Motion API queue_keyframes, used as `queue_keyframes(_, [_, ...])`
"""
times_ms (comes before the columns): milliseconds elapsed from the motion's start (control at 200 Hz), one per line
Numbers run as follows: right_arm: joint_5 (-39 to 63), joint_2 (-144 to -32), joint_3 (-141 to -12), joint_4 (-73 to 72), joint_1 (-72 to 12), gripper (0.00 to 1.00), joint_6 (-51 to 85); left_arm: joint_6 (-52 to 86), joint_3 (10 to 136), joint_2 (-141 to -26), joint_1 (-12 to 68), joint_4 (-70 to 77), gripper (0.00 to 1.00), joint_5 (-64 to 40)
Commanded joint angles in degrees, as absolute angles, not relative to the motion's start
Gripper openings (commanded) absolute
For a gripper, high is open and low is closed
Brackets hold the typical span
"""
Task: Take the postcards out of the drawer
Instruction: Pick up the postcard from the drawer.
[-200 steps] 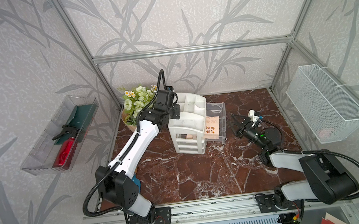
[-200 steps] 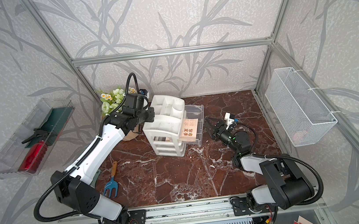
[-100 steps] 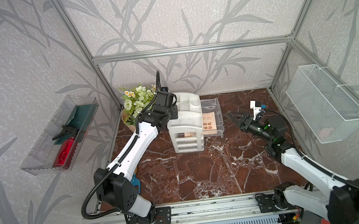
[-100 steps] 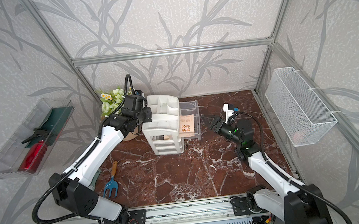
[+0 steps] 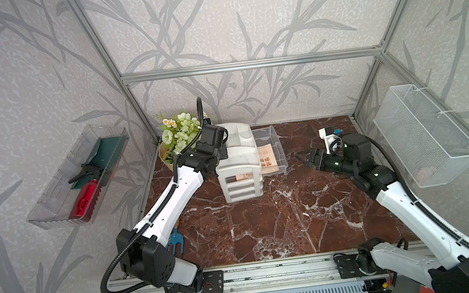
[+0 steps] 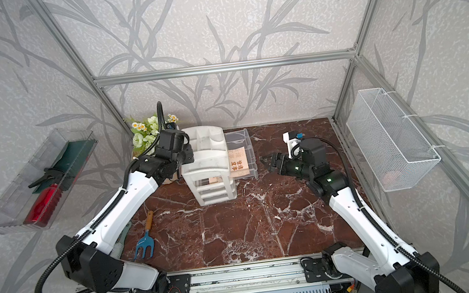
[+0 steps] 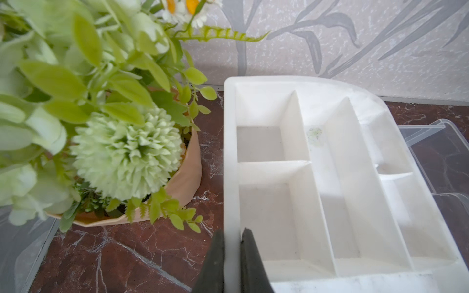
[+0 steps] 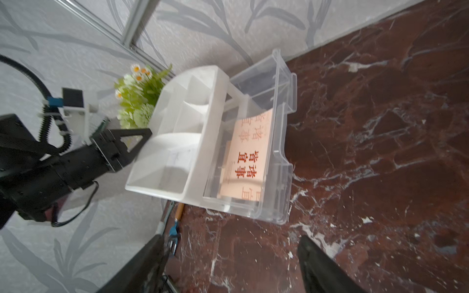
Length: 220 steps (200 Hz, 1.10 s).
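marble table [image 5: 266, 224]: left hand [image 7: 233, 237] pinches organiser [image 5: 238, 164]; postcards [image 5: 269, 159] in open drawer [image 5: 269, 135].

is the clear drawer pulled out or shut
Pulled out: the drawer juts from the white organiser, with a beige postcard lying exposed inside.

Both top views: high at near edge, looking down over whole table [image 5: 266, 224]. Left wrist cam: close above organiser [image 7: 340, 152] top and flowers [image 7: 121, 157]. Right wrist cam: farther off, facing drawer [image 8: 280, 165]; all share organiser.

postcards [image 8: 250, 157] in drawer [image 8: 285, 177] right of organiser [image 8: 182, 152]
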<state>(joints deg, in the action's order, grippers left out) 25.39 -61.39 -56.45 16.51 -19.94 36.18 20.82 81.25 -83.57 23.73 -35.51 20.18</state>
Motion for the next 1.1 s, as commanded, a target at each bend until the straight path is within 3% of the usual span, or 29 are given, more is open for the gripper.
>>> queue_keyframes(0, [20.45,-62.84,-63.5,25.73,-24.13,0.81,30.66,23.4,77.14,-82.42,23.18,-45.67,0.0,23.21])
queue_keyframes(580, [7.35,-77.77,-82.59,39.45,-38.77,0.75,27.69,20.23,74.29,-78.56,23.07,-40.99,0.0,22.63])
queue_keyframes(830, [6.49,-86.05,-88.24,39.2,-39.57,0.63,27.86,18.9,74.0,-78.57,23.03,-40.26,0.0,21.82])
queue_keyframes(1095, [4.77,-94.3,-94.71,41.29,-39.59,0.6,26.63,17.22,73.86,-78.35,22.89,-40.02,0.0,21.44])
